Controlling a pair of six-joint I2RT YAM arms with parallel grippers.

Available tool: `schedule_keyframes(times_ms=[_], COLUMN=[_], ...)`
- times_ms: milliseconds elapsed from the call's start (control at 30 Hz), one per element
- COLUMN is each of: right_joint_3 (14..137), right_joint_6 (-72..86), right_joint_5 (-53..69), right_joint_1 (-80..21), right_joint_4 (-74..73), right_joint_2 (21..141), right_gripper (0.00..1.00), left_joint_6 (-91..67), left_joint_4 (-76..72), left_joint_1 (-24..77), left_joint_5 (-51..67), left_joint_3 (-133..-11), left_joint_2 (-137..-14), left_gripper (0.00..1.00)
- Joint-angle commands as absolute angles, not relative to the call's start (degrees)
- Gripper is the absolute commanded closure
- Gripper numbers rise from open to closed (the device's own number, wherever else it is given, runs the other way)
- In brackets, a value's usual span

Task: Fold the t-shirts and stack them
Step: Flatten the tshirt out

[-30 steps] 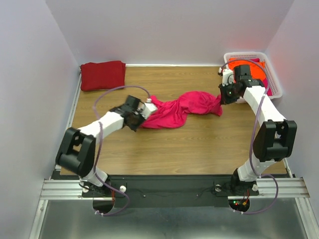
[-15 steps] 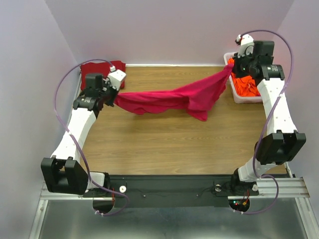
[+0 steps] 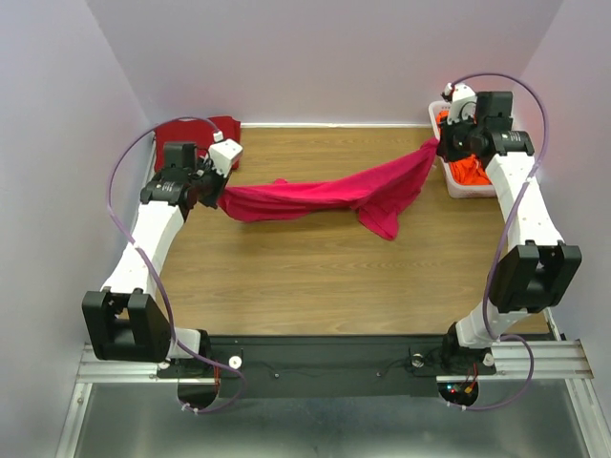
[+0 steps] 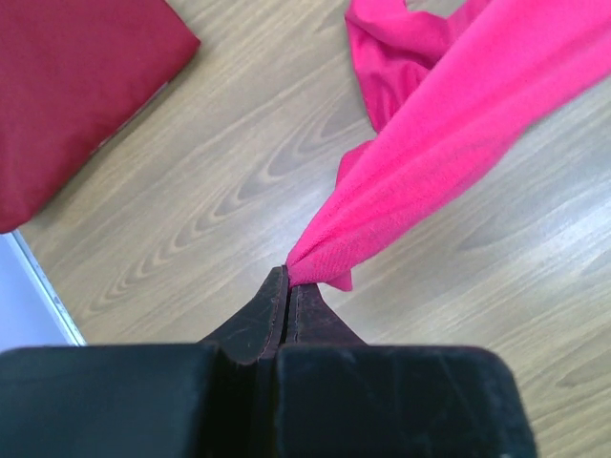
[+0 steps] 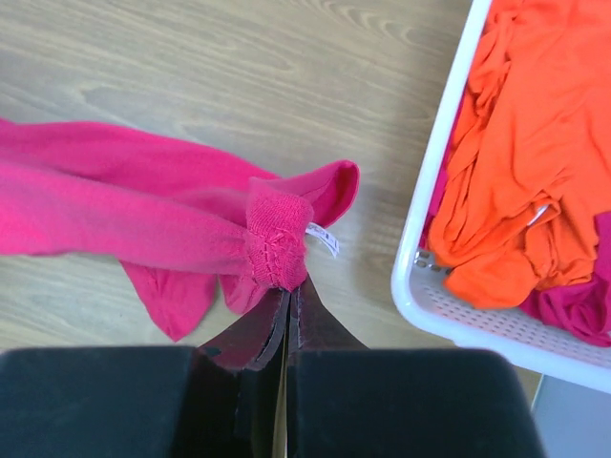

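The left arm (image 3: 153, 239) and right arm (image 3: 520, 205) are wearing white shells over their long links, with chunky black housings bulging at the joints. A thin purple cable (image 3: 112, 191) is looping off each. The left gripper (image 4: 287, 281) and right gripper (image 5: 289, 291) are showing matte black fingers (image 4: 250, 329), scuffed and tapering. Tiny red and green lights (image 3: 458, 389) are glowing by the right base.

No legible text anywhere, just a small white label on the pink cloth
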State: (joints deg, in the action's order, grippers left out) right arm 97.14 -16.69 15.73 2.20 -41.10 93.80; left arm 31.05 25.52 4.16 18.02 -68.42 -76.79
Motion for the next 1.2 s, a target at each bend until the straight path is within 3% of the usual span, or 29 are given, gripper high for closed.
schedule_keyframes(times_ms=[0,467,933,1067,1167], right_joint_3=[95.90,82.44,110.64,118.37,118.48], right_joint_6=[-16.52,-24.17,-16.18,-10.82,-8.54], right_joint_5=[17.05,21.45,20.31,17.58,18.97], right_joint_1=[2.46,2.46,1.32,1.05,1.14], right_joint_4=[-38.58,-42.98,-37.72,-37.35,-37.35], right_joint_2=[90.45,82.17,116.62,122.69,121.82], right_gripper=[1.00,0.99,0.99,0.83,0.54], left_joint_6=[32.08,39.46,29.10,25.50,23.21], left_joint_4=[25.66,34.72,22.16,18.55,16.35], left_joint_1=[3.96,2.73,2.37,2.37,2.29], left_joint_5=[18.90,28.38,20.74,17.06,13.55], left_joint_3=[-68.29,-68.82,-75.84,-78.92,-80.68], left_joint_2=[-75.93,-72.60,-91.75,-96.77,-100.18], left_gripper=[1.00,1.00,1.00,1.00,1.00])
